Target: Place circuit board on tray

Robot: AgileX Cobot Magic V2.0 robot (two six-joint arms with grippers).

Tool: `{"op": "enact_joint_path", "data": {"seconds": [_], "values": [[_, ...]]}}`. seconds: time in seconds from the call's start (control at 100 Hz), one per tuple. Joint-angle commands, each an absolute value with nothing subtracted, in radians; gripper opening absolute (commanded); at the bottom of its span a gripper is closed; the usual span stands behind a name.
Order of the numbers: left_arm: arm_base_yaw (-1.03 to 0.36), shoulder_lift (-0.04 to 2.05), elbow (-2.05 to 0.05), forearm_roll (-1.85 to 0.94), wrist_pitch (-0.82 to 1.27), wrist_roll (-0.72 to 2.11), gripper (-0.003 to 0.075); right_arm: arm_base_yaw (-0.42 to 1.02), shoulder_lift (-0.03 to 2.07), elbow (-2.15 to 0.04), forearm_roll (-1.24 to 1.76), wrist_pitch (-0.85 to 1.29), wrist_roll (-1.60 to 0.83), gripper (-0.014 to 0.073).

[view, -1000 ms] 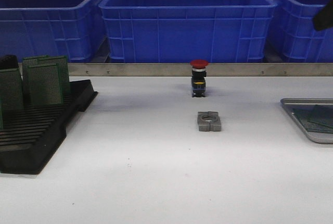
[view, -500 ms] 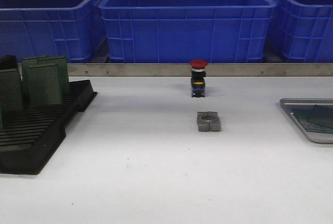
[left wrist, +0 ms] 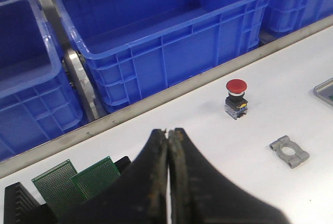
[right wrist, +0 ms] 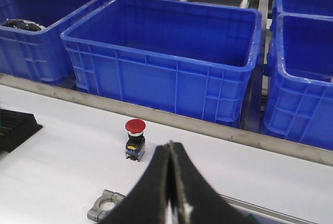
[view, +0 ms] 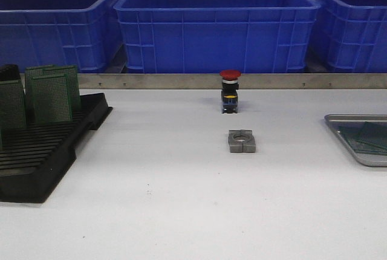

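Low front view facing bins, both wrist views high, angled down, all sharing the red button [view: 230,91].

A white desk [view: 181,211] carries four things, with a metal strip [view: 181,81] running along its far edge. At the left sits a black slotted rack [view: 42,151] with green perforated circuit boards [view: 51,94] standing upright in its slots; at the far right lies a silver-grey metal tray [view: 347,128], cut off by the picture's edge, with green boards lying flat inside. Near the middle, a red mushroom-head push button [view: 230,91] stands upright, and nearer the camera a small grey metal clamp block [view: 242,141] lies flat, apart from it.
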State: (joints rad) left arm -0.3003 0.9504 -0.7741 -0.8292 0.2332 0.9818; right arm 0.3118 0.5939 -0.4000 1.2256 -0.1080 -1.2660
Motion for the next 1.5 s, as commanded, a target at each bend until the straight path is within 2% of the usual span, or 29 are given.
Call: {"op": "enact_joint_path", "data": {"seconds": [0.0, 0.3, 0.62, 1.38, 1.49], "values": [[-0.330, 0.861, -0.734, -0.860, 0.122, 0.981, -0.0020, 0.313, 0.530, -0.392, 1.222, -0.127, -1.276, -0.0062], [-0.364, 0.575, -0.503, -0.904, 0.062, 0.981, -0.0020, 0.313, 0.338, -0.298, 1.222, -0.035, -1.276, -0.0062], [-0.364, 0.360, -0.364, -0.904, 0.060, 0.981, -0.0020, 0.313, 0.295, -0.277, 1.222, -0.010, -1.276, -0.0062], [-0.364, 0.353, -0.354, -0.904, 0.063, 0.981, -0.0020, 0.313, 0.295, -0.277, 1.222, -0.005, -1.276, -0.0062], [-0.346, 0.349, -0.351, -0.823, 0.038, 0.935, -0.0020, 0.313, 0.295, -0.277, 1.222, -0.005, -1.276, -0.0062]]}}
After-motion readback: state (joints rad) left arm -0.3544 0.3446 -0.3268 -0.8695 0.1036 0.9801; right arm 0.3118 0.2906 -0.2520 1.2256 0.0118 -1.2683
